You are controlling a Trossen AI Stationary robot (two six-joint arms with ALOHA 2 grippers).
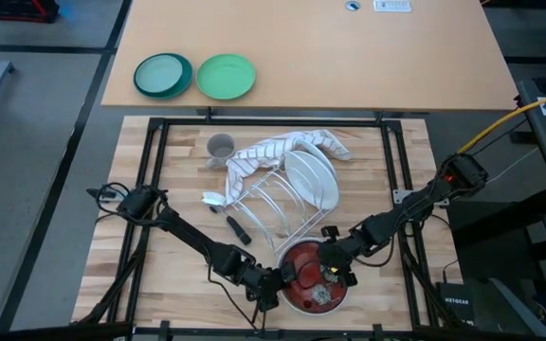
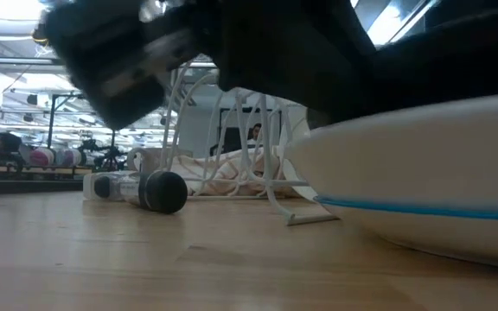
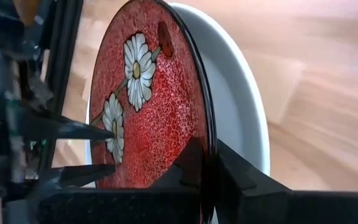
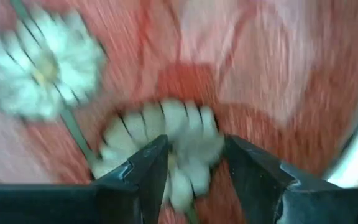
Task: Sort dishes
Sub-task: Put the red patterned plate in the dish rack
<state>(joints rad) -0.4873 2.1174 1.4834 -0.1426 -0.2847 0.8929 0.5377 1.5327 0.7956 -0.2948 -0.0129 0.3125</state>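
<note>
Seen from above, a wooden table (image 1: 159, 275) holds a wire dish rack (image 1: 273, 208) at its centre, with two dark robot arms reaching in from the near corners.

At far left, on a separate tan surface behind the table, sit a teal plate (image 1: 163, 75) and a bright green plate (image 1: 226, 76), side by side and well apart from the work.

Moving right, a small grey cup (image 1: 220, 147) stands on the table just beside a striped dish towel (image 1: 273, 150) that lies crumpled against the rack. A small dark object (image 1: 238, 229) (possibly a marker or bottle; too small to tell) lies on the table near the rack's left foot.

Two white plates (image 1: 313, 177) stand on edge in the rack, so part of the sorting looks done.

At the near edge, the left gripper (image 1: 275, 281) has its fingers clamped on the rim of the red-flowered plate (image 3: 148, 99), which rests on top of another pale plate (image 3: 247, 118) with a blue stripe on its side. The right gripper (image 4: 194, 171) hovers over the red plate's painted daisies, fingers apart, holding nothing.

By my reading, the red plate, the plate beneath it and the cup are not yet sorted. The towel draped over the rack's far end and the right gripper above the plate both crowd any path into the rack.
</note>
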